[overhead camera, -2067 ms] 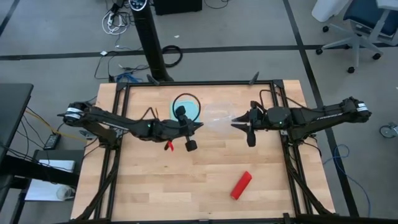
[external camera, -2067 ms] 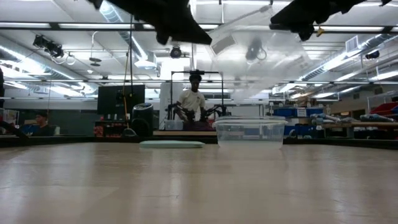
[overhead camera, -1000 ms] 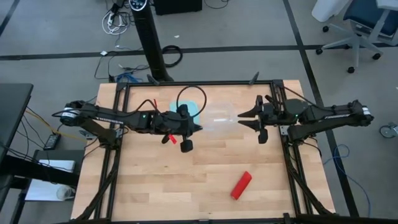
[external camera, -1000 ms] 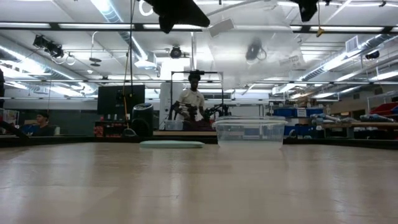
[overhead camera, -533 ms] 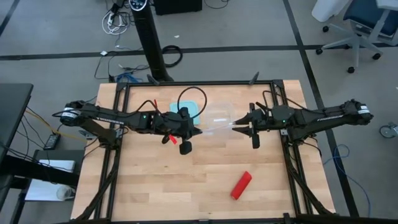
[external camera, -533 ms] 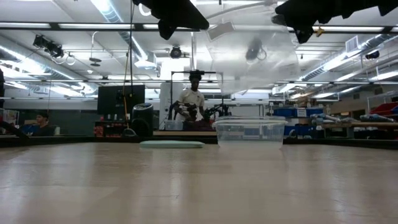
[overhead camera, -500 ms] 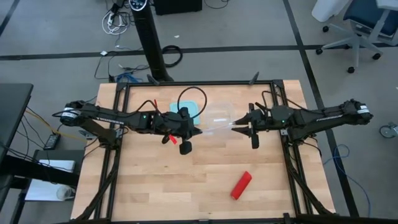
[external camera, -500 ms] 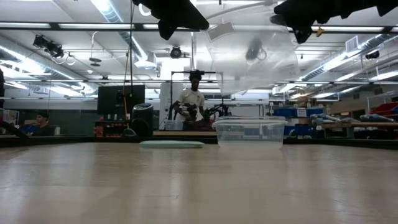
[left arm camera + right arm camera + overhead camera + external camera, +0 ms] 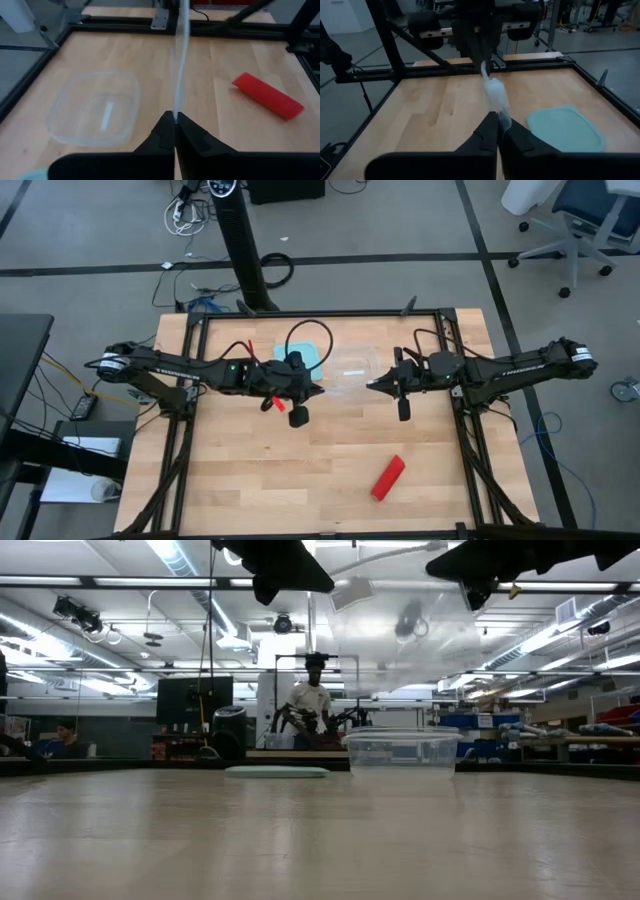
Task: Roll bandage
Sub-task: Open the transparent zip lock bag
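From above, your left gripper (image 9: 318, 388) and right gripper (image 9: 371, 385) both pinch the clear crinkled plastic bag (image 9: 346, 380) stretched between their jaws. The small bright red fabric bandage roll (image 9: 387, 477) lies well clear of both. In the left wrist view it (image 9: 267, 95) looks soft and light, so you should squeeze it across its middle.

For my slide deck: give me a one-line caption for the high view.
Both tools, left and right, hold a clear plastic bag taut above the table; the red bandage roll lies untouched.

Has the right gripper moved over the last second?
Yes. In the high view the right gripper has moved a little toward the clear container, and is now shut on the bag.
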Robot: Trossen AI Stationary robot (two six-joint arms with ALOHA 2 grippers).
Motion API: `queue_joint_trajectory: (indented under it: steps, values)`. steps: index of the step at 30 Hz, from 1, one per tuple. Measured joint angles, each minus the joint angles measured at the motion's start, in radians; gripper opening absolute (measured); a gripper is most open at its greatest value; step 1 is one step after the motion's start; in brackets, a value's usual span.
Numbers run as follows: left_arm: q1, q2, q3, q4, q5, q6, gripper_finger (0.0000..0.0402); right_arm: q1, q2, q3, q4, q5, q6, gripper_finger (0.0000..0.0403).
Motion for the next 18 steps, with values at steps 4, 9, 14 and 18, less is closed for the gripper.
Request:
queue_joint_trajectory:
  steps: [4,9,14,18]
  values:
    - [-0.006,0.000,0.000,0.073,-0.015,0.030,0.0046,0.000,0.000,0.000,-0.010,0.001,0.011,0.0002]
    - [-0.008,0.000,0.000,0.096,-0.049,0.049,0.0126,0.000,-0.001,0.000,-0.012,0.001,0.021,0.0001]
    - [-0.008,0.000,0.000,0.098,-0.055,0.040,0.0181,0.000,-0.018,0.000,-0.020,0.015,0.034,0.0001]
    - [-0.008,0.004,0.000,0.132,-0.055,0.023,0.0189,0.001,-0.018,0.000,-0.022,0.044,0.057,0.0001]
